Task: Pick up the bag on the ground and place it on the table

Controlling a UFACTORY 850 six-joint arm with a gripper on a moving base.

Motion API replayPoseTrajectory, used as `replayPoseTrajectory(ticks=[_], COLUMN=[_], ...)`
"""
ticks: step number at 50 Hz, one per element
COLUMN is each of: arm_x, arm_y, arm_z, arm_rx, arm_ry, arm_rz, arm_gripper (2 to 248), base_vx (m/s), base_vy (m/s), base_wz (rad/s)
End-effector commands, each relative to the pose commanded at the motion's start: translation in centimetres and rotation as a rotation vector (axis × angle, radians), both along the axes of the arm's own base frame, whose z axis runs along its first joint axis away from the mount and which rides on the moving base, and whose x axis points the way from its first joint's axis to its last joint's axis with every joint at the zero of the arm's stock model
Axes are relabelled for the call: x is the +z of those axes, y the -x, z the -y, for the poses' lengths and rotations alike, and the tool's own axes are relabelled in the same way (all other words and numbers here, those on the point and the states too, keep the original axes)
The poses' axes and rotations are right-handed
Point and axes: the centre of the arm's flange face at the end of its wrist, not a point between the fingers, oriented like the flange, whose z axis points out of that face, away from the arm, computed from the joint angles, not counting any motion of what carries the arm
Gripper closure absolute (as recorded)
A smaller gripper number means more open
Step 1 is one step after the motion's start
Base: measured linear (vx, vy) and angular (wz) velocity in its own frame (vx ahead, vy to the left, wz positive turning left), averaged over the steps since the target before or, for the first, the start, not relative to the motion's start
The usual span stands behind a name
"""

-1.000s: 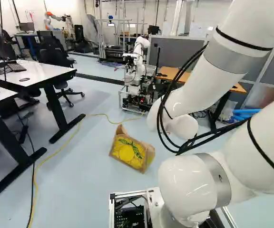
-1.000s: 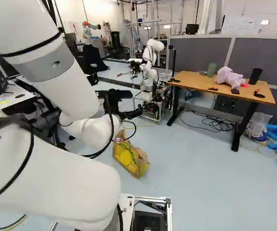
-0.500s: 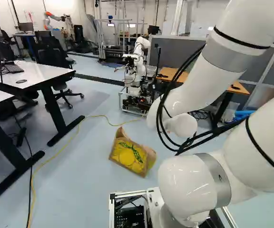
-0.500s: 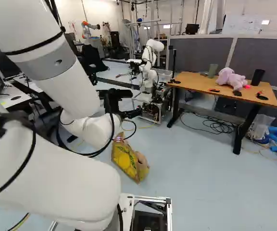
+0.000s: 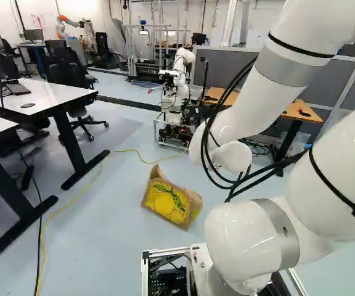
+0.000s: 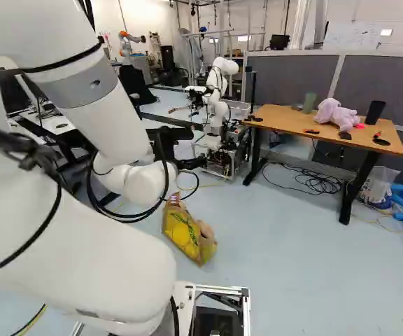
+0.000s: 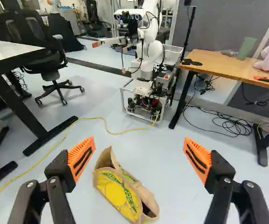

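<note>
- Only the arm [image 5: 245, 111] had been moved since 1 s earlier; the base was kept still, and the arm's upper links were carried toward the left of the left base view, against the joint at its foot.
- No shift against the floor was seen in the bag [image 5: 165, 202].
- The gripper [image 6: 199, 148] was held with its 2 fingers spread wide apart, and nothing was gripped.
- In the wrist view, the bag was seen ahead of the gripper, in the gap between the 2 orange pads [image 7: 81, 157], touched by neither.
- Yellow and green printing was shown on the brown bag, which was left on the floor.
- The wooden table [image 6: 278, 117] was seen at the right of the right base view, with a pink plush toy [image 6: 337, 115] placed on it.
</note>
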Motion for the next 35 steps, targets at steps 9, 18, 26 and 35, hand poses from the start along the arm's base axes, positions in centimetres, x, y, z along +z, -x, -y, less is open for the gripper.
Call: replayPoseTrajectory(ticks=[9, 18, 26, 35], arm_x=[-0.3, -1.1, -1.9, -2.8], arm_y=[-0.9, -2.0, -2.9, -4.0], arm_z=[-0.1, -0.3, -0.4, -0.6], arm_rx=[0.020, 0.042, 0.062, 0.086], arm_ry=[0.008, 0.016, 0.024, 0.032], arm_rz=[-0.028, -0.069, -0.104, -0.142], arm_gripper=[3, 3, 3, 3], base_vx=[0.000, 0.000, 0.000, 0.000], base_vy=[0.000, 0.000, 0.000, 0.000], base_wz=[0.000, 0.000, 0.000, 0.000])
